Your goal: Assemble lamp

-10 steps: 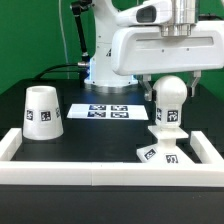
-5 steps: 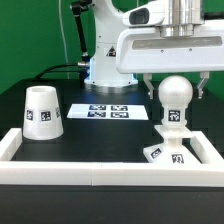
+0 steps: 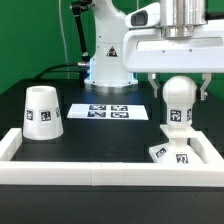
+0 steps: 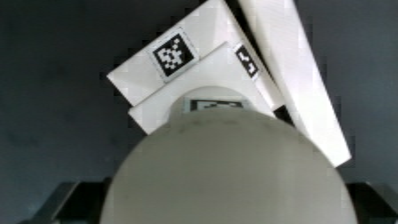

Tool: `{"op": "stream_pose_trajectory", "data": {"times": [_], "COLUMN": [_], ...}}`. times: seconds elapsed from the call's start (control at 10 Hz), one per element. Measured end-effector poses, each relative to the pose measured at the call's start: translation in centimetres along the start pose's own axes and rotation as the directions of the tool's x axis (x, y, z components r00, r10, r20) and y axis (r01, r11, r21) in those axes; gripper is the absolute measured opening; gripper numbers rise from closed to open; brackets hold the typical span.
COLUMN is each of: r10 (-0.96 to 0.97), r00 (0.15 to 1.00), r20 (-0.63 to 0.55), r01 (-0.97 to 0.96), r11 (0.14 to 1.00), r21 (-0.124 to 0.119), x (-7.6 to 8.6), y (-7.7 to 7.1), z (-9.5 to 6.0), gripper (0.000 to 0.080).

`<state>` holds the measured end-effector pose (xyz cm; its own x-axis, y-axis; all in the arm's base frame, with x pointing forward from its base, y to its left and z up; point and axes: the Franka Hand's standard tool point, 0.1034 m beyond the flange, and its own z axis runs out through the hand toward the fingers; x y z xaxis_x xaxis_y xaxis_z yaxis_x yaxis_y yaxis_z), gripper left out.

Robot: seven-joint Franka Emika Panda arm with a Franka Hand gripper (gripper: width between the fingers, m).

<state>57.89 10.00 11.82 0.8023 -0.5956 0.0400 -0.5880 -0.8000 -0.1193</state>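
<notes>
The white ball-shaped bulb [image 3: 178, 100] stands upright with its stem on the small square tagged base [image 3: 172, 154], near the exterior view's right front corner. My gripper [image 3: 178, 92] comes straight down over it, one finger on each side of the ball, shut on the bulb. In the wrist view the bulb [image 4: 222, 160] fills the space in front of my gripper [image 4: 222, 208], with the base [image 4: 178, 62] beyond it. The conical shade [image 3: 40, 112] stands apart on the exterior view's left, wide end down.
The white rail frame [image 3: 95, 176] runs along the front and up both sides; its right rail [image 4: 294, 60] lies right beside the base. The marker board [image 3: 110, 111] lies flat at the middle back. The arm's base stands behind it.
My gripper has moved toward the exterior view's right, and the bulb and base have shifted the same way, closer to the right rail. The shade has not moved.
</notes>
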Motion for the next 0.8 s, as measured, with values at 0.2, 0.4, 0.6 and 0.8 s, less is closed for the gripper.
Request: {"op": "stream_pose_trajectory", "data": {"times": [0.2,0.4,0.6,0.8], "r10": [0.172,0.382,0.595,0.631], "r00": [0.985,0.922,0.799,0.771], "r20": [0.022,0.06,0.087,0.088], "r01": [-0.172,-0.381,-0.592,-0.63], "r11": [0.985,0.924,0.804,0.775], "r21": [-0.003,-0.031,-0.058,-0.044], "x": [-0.2,-0.47,-0.9,-0.7], "y": [-0.08,-0.03,-0.07,-0.15], "z": [0.04,0.09,0.18,0.19], "gripper": [0.0579,0.0579,0.0579,0.0579]}}
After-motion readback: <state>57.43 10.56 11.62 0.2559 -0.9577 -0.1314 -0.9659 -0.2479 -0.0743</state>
